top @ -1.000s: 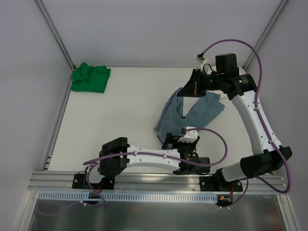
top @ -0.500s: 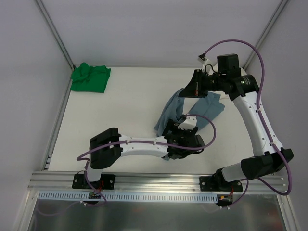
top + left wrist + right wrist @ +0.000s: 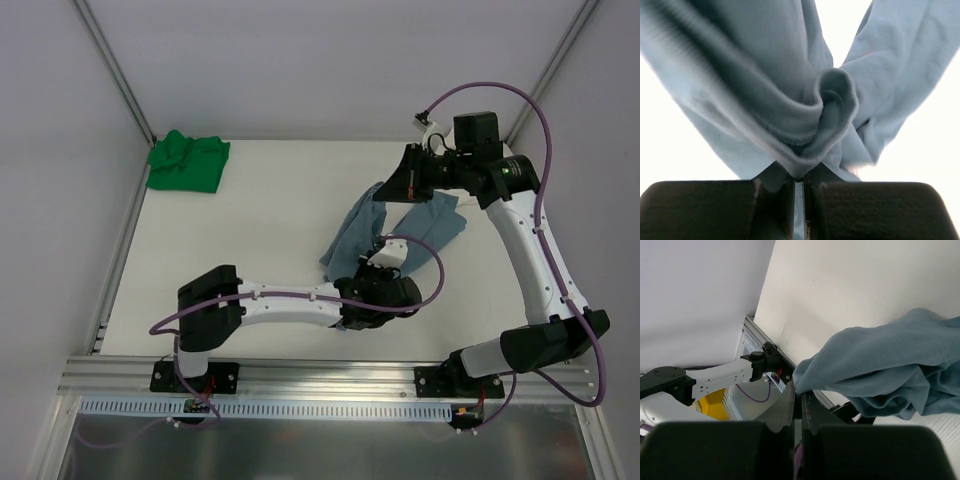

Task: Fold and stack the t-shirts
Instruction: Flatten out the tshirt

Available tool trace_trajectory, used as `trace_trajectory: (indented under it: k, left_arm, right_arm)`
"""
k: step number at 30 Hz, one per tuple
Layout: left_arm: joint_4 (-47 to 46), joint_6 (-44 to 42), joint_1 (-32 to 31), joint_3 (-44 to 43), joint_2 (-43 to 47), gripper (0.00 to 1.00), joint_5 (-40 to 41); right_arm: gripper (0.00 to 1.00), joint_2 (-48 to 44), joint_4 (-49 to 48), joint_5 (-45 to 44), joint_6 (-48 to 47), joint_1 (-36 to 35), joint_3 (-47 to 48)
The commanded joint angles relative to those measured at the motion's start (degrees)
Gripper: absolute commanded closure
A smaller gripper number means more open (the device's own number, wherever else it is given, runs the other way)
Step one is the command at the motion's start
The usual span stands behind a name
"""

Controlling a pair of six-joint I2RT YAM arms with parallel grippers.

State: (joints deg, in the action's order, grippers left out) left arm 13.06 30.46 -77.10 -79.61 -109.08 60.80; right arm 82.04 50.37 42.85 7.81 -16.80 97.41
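Moved: left gripper [image 3: 799, 181] has slid in and clamped the blue-grey tee [image 3: 350, 235] at its near hem.
Far end: right gripper [image 3: 798, 402] pinches its far edge.
Progress: early; green tee [image 3: 188, 163] looks bunched, nothing stacked.

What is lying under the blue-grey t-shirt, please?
Only the white table shows around the blue-grey t-shirt. Whatever is beneath its folds is covered by the cloth and cannot be seen.

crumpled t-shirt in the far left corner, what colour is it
Bright green; the crumpled cloth t-shirt shows best in the top external view.
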Motion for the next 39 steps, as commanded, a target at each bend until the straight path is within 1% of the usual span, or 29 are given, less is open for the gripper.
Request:
trace_trajectory:
  k: [1,3,4,5,6,7,10,11,13,14,16,17,18,20,21,23,24,25,26,27,28,30,34,36,39]
  left_arm:
    - [1.2,-1.8,-3.6,0.4,9.8,1.0,5.7]
    - [3.6,-1.9,-5.9,0.6,14.6,1.0,7.8]
    - [6.9,-1.7,-9.0,0.6,16.5,1.0,10.4]
    - [8.2,-1.9,-10.7,0.9,20.1,1.0,11.3]
    - [9.4,-2.0,-12.3,1.0,21.8,1.0,12.2]
    - [14.1,-1.2,-15.6,0.7,23.5,1.0,13.7]
    - [25.0,6.7,-20.3,-1.3,28.6,1.0,15.8]
    - [32.5,10.5,-22.9,-2.1,29.5,1.0,17.2]
    - [41.4,16.1,-24.8,-5.1,31.5,1.0,18.4]
    - [50.5,21.0,-25.8,-6.2,32.1,1.0,19.1]
    - [61.1,27.5,-25.8,-9.3,32.7,1.0,20.1]
    - [70.7,33.4,-25.8,-10.5,33.4,1.0,21.5]
    - [73.6,35.1,-25.7,-10.6,33.9,1.0,22.3]
    - [73.6,29.4,-25.2,-10.0,35.9,1.0,23.7]
    - [73.6,28.1,-24.7,-9.8,38.5,1.0,25.1]
    - [72.2,21.3,-24.3,-9.6,42.8,1.0,27.0]
    - [67.0,17.7,-23.8,-8.9,44.6,1.0,29.1]
    - [63.2,8.5,-22.6,-8.5,46.7,1.0,29.2]
    - [60.4,6.1,-20.8,-8.2,50.1,1.0,29.2]
    - [62.0,6.3,-19.2,-8.6,51.2,1.0,29.2]
    - [65.0,10.5,-16.6,-9.5,52.2,1.0,29.2]
    - [73.6,16.4,-16.2,-12.6,53.3,1.0,29.2]
    - [73.4,16.1,-16.1,-12.4,53.8,1.0,29.2]
    - [73.9,15.7,-15.8,-13.4,52.1,1.0,29.2]
    - [73.9,12.6,-15.5,-16.4,48.6,1.0,29.3]
  right_arm:
    - [0.99,-1.7,-0.5,-0.2,-1.3,0.8,2.0]
    - [1.0,-1.4,1.3,-2.6,-2.1,1.2,3.0]
    - [0.99,-1.2,1.9,-5.5,-3.1,1.2,3.6]
    - [1.0,-0.9,3.4,-7.1,-3.6,1.5,4.5]
    - [1.0,-0.8,3.9,-8.6,-4.0,1.6,4.9]
    - [0.99,-0.7,4.3,-11.6,-4.6,1.8,5.2]
    - [0.99,-1.2,4.4,-16.2,-4.9,2.3,4.6]
    - [0.99,-1.3,3.9,-17.2,-4.8,2.8,3.9]
    - [0.99,-2.1,3.2,-19.3,-4.7,3.4,3.0]
    - [0.99,-2.5,2.5,-20.0,-4.3,4.2,2.6]
    - [1.0,-4.5,1.8,-22.9,-3.9,5.3,1.9]
    - [1.0,-5.3,1.4,-23.9,-3.6,5.7,2.0]
    - [0.99,-6.1,1.4,-24.7,-3.6,6.2,2.6]
    - [0.99,-7.9,2.1,-27.2,-3.6,7.1,3.9]
    - [1.0,-8.6,2.5,-28.0,-3.8,7.3,5.7]
    - [0.99,-10.6,3.7,-30.4,-3.9,7.7,7.4]
    - [1.0,-11.3,3.9,-32.3,-4.0,7.7,8.1]
    - [0.99,-12.0,4.6,-33.3,-3.9,7.8,9.7]
    - [0.99,-13.2,4.9,-34.1,-4.1,7.8,10.3]
    - [0.99,-13.7,5.1,-35.7,-4.4,7.8,10.6]
    - [0.99,-14.1,5.4,-36.7,-4.3,7.9,10.6]
    - [1.0,-15.0,5.3,-38.7,-4.7,7.9,9.6]
    - [1.0,-16.9,3.1,-38.6,-3.1,8.2,4.2]
    - [0.99,-18.9,1.8,-36.8,-2.2,8.2,0.5]
    - [1.0,-20.3,1.9,-33.8,-1.7,8.2,-1.0]
